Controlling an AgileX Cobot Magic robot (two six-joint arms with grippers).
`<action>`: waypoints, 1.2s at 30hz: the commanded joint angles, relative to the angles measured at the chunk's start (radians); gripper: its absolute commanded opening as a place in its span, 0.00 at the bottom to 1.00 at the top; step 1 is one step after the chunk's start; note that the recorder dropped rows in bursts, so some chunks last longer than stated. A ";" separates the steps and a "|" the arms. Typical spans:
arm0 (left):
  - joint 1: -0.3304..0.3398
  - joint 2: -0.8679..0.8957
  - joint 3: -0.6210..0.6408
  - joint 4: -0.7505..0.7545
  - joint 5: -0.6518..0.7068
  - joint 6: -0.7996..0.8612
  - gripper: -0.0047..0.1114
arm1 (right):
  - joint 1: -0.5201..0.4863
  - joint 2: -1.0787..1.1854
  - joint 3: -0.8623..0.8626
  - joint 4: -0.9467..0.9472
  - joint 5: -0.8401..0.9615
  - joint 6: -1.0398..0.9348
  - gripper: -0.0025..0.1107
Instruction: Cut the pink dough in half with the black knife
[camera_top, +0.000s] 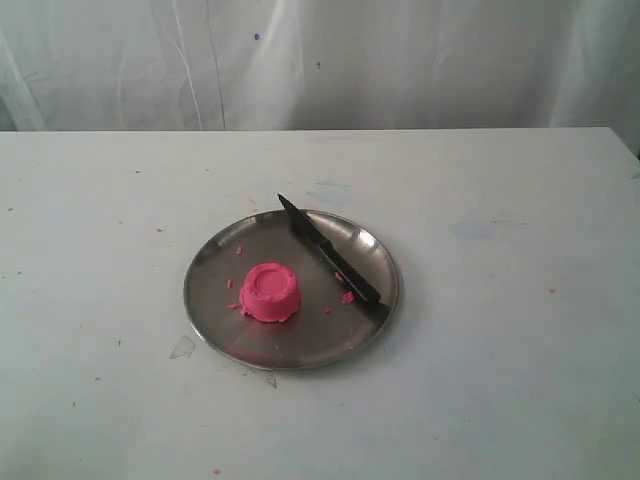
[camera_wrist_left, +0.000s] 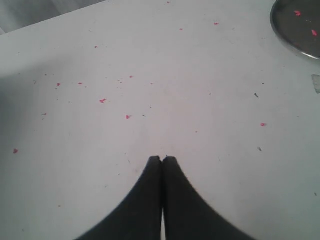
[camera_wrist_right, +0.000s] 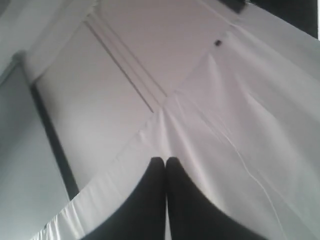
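Exterior view: the pink dough (camera_top: 270, 292) sits whole on the round steel plate (camera_top: 230, 345), left of centre, on the white table (camera_top: 500, 350). The black knife (camera_top: 328, 251) lies across the plate's right side, tip poking past the far rim, handle near the right rim. Neither arm shows here.

Left wrist view: left gripper (camera_wrist_left: 162, 159) pressed together, empty, over the crumb-speckled table; the plate's edge (camera_wrist_left: 295, 47) peeks in.

Right wrist view: right gripper (camera_wrist_right: 166, 160) fingers pressed together, holding nothing, aimed at white curtain (camera_wrist_right: 240, 115).
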 joint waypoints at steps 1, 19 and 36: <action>0.002 -0.005 0.003 -0.003 0.001 -0.001 0.04 | -0.002 0.069 -0.196 -0.377 0.090 0.009 0.02; 0.002 -0.005 0.003 -0.003 0.001 -0.003 0.04 | -0.002 1.001 -0.473 -1.451 0.807 0.385 0.02; 0.002 -0.005 0.003 -0.003 0.001 -0.001 0.04 | 0.366 1.328 -0.723 -0.722 1.491 -0.465 0.02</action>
